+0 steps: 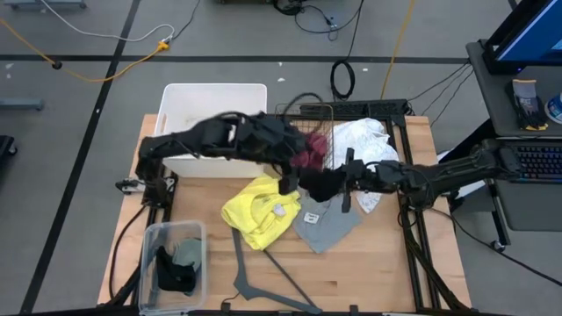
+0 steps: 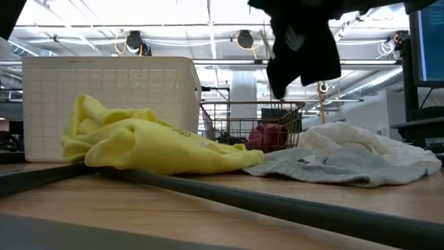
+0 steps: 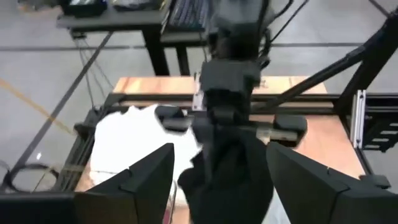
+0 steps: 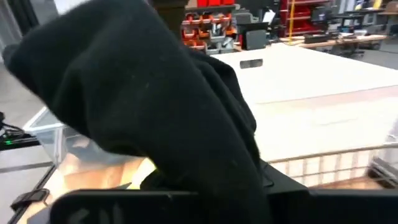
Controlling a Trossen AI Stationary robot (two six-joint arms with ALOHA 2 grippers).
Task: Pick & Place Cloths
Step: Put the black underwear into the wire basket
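Handover risk, mid-table. Black soft fabric garment hangs in the air above the wooden table, between the two arms, over the far edge of the flat grey-blue cloth. Right gripper reaches in from the right and appears pinched on the black garment; its wrist view is about half covered by that fabric. Left gripper faces it, fingers spread wide either side of the hanging bundle, letting go.

Other cloths: bright yellow crumpled garment just beside the grey-blue one; large white garment near the right frame; maroon cloth in the wire basket; sage green cloth in the clear plastic bin. White perforated tub behind the left arm. Thin grey clothes hanger on the table front.

Hazards, as judged:
- Right fingers may hold a thin fold only; the garment could slip when the left lets go and drop onto the grey-blue cloth.
- Grippers sit very near each other; a small misalignment could knock fingers together.
- Trailing fabric may snag on the basket rim or drag the yellow garment.
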